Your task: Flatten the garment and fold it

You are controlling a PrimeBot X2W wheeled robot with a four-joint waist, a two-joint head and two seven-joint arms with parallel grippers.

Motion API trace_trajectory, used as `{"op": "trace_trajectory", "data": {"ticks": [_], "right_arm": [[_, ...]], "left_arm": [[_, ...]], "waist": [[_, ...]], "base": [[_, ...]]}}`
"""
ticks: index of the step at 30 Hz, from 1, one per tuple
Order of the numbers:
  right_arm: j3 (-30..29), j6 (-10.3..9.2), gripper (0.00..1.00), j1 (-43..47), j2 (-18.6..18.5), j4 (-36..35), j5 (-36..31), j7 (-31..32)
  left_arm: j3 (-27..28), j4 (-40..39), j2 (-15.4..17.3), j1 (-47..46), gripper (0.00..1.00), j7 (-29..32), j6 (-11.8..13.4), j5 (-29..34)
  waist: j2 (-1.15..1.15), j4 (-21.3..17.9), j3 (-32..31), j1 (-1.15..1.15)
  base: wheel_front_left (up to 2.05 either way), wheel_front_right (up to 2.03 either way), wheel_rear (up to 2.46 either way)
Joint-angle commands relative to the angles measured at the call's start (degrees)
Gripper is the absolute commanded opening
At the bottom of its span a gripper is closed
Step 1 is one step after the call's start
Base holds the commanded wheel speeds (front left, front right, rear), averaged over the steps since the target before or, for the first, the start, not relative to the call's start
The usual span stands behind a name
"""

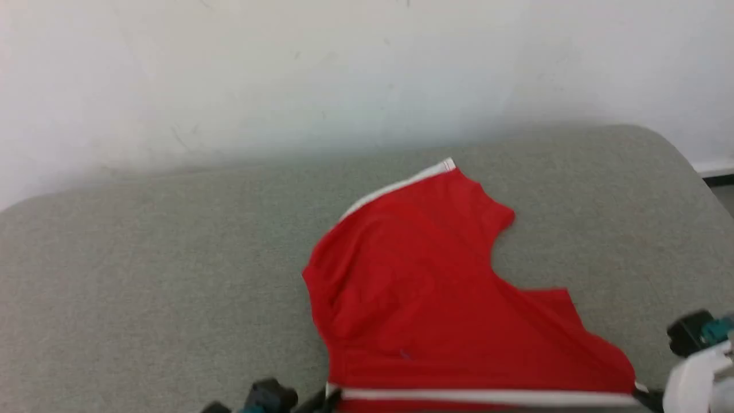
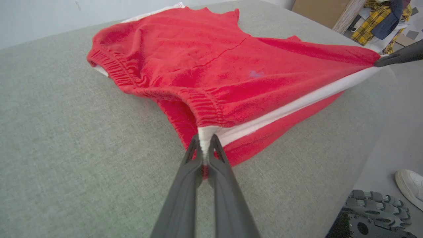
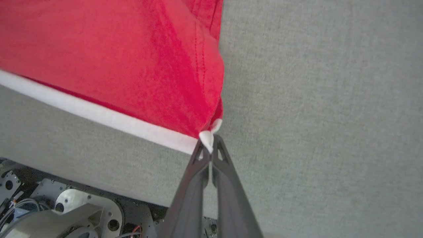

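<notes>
From the head view, the red garment (image 1: 424, 287) lies on the grey tabletop (image 1: 143, 287). It spreads away from both end effectors, toward the white wall (image 1: 287, 69). The left end effector (image 1: 330, 396) is at its near left corner. The right end effector (image 1: 645, 393) is at its near right corner. A white stripe (image 1: 487, 396) runs tight and straight between them.

In the left wrist view, the left end effector (image 2: 205, 145) is pinched shut on the end of the white stripe (image 2: 297, 102), right by the crinkly waistband (image 2: 115, 71). The garment (image 2: 214, 59) spreads out ahead of the tips and off to the right. At the far end of the stripe, the right end effector (image 2: 378, 62) holds the other corner. A white shoe (image 2: 411, 186) is on the floor.

In the right wrist view, the right end effector (image 3: 208, 147) is pinched shut on a small white corner. The garment (image 3: 115, 56) lies ahead of the tips and to the left. Bare tabletop (image 3: 314, 115) is to the right.
</notes>
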Motion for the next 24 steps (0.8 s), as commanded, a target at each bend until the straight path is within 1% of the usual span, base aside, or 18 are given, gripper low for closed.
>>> {"op": "trace_trajectory", "data": {"ticks": [1, 3, 5, 8, 11, 18, 21, 24], "right_arm": [[-1.53, -0.14, 0.0, 3.02, -1.11, -1.46, -0.1, 1.3], [-3.51, -0.14, 0.0, 6.42, -1.51, -3.88, -0.73, 2.51], [-5.9, -0.14, 0.0, 8.96, -1.01, -5.97, -1.2, 2.89], [-10.11, -0.14, 0.0, 10.34, 1.34, -8.65, -1.62, 1.78], [-14.36, -0.14, 0.0, 9.81, 4.4, -11.16, -0.5, 1.93], [-20.29, -0.14, 0.0, 4.69, 7.7, -15.54, -1.08, 5.05], [-21.24, -0.14, 0.0, 0.58, 8.77, -16.46, -1.32, 6.89], [-21.56, -0.14, 0.0, -4.86, 10.0, -15.65, -1.86, 8.67]], "left_arm": [[-0.35, -1.31, 1.04, 2.2, 0.0, 0.64, 0.67, -0.52], [-1.39, -3.04, 1.45, 4.39, 0.0, 1.53, 0.48, -1.0], [-2.08, -4.31, 1.66, 5.78, 0.0, 2.13, 0.67, -1.18], [-2.62, -5.55, 1.68, 5.87, 0.0, 2.29, 0.81, -0.78], [-1.91, -7.26, 1.22, 4.02, 0.0, 1.71, 1.32, -0.36], [-0.28, -9.89, 0.76, -2.53, 0.0, 0.58, 1.18, 1.26], [0.14, -10.55, 0.02, -5.74, 0.0, 0.8, 1.06, 1.78], [0.36, -10.33, -0.89, -9.12, 0.0, 1.0, 0.61, 2.19]], "waist": [[-0.01, 1.23, -1.08, 0.02], [-0.01, 1.64, -1.0, 0.02], [-0.01, 2.09, -0.71, 0.02], [-0.01, 2.82, 0.01, 0.02], [-0.01, 3.81, 1.03, 0.02], [-0.01, 6.42, 4.72, 0.02], [-0.01, 7.52, 7.16, 0.02], [-0.01, 8.69, 9.8, 0.02]], "base": [[0.0, 0.0, 0.0], [0.0, 0.0, 0.0], [0.0, 0.0, 0.0], [0.0, 0.0, 0.0], [0.0, 0.0, 0.0], [0.0, 0.0, 0.0], [0.0, 0.0, 0.0], [0.0, 0.0, 0.0]]}}
